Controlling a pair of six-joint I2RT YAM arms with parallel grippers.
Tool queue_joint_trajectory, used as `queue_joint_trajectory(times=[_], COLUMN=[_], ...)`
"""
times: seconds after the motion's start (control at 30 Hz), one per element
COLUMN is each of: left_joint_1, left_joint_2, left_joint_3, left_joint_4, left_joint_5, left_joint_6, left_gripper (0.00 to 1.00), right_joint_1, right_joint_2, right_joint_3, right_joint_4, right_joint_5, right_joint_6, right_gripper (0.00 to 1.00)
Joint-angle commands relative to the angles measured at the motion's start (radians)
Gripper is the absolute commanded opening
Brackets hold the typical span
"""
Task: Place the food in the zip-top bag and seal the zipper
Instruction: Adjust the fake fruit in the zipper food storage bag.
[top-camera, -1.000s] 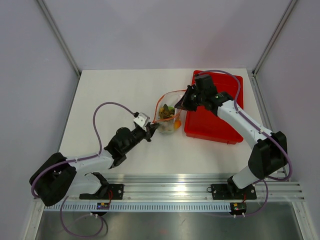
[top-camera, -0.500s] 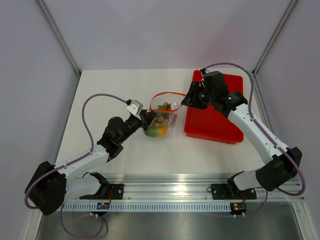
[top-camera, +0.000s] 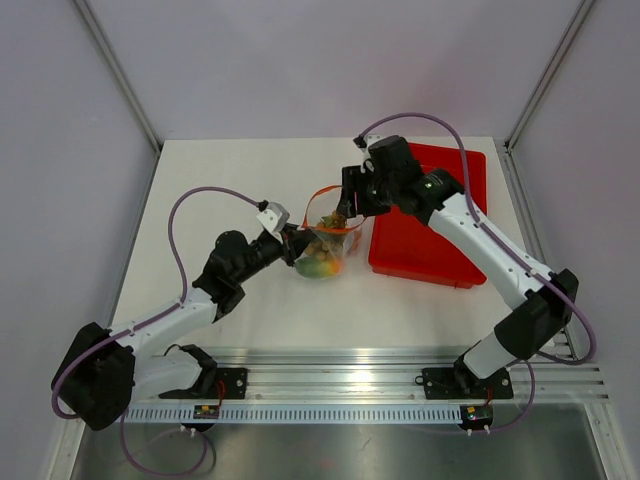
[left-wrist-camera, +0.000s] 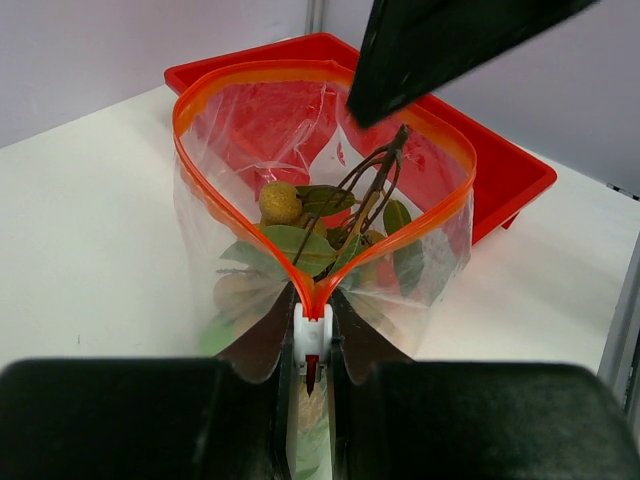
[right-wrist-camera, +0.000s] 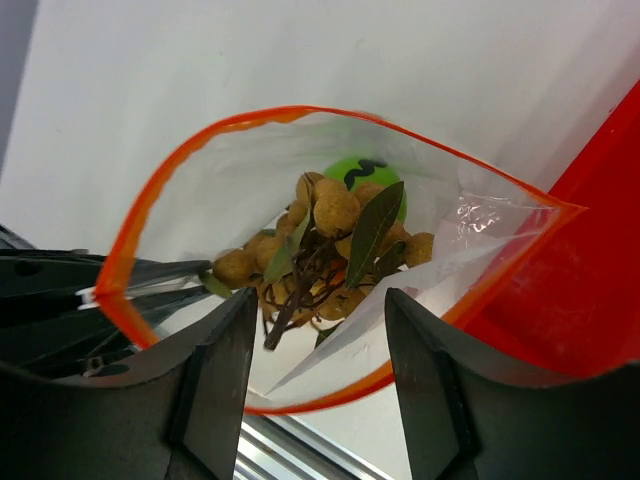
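The zip-top bag stands on the white table with its mouth wide open, and the food is inside it. A bunch of tan-brown balls with leaves and stem lies on top. The round green fruit shows beneath, and the green-and-orange mango shape shows through the plastic. The zipper loops orange-red around the mouth. My left gripper is shut on the zipper's white end piece at the bag's left corner. My right gripper hangs open just above the mouth, holding nothing.
The red tray lies right beside the bag, under my right arm. Purple cables loop over both arms. An aluminium rail runs along the near table edge.
My right gripper has opened and risen a little above the bag's mouth. The left arm has drawn the bag slightly up and kept its grip.
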Motion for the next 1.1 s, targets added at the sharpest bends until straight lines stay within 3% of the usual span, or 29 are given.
queue_joint_trajectory(times=[0.0, 0.43, 0.67, 0.8, 0.93, 1.07], left_joint_1=[0.008, 0.017, 0.017, 0.017, 0.017, 0.017], left_joint_2=[0.001, 0.015, 0.012, 0.009, 0.006, 0.011], left_joint_3=[0.017, 0.016, 0.016, 0.012, 0.016, 0.013], left_joint_4=[0.072, 0.069, 0.055, 0.049, 0.034, 0.032], left_joint_5=[0.042, 0.064, 0.067, 0.061, 0.062, 0.065], left_joint_6=[0.001, -0.008, -0.005, 0.0, 0.008, 0.008], left_gripper=[0.0, 0.0, 0.0, 0.0, 0.0, 0.0], right_joint_1=[0.021, 0.072, 0.102, 0.104, 0.102, 0.102], right_joint_2=[0.044, 0.042, 0.062, 0.072, 0.015, -0.03], right_joint_3=[0.024, -0.077, -0.071, -0.072, -0.109, -0.115], right_joint_4=[-0.022, 0.05, -0.003, -0.028, -0.005, -0.002], right_joint_5=[-0.002, -0.007, 0.01, 0.015, 0.033, 0.022], right_joint_6=[-0.049, -0.038, -0.071, -0.049, -0.021, -0.021], right_gripper=[0.62, 0.57, 0.59, 0.5, 0.59, 0.6])
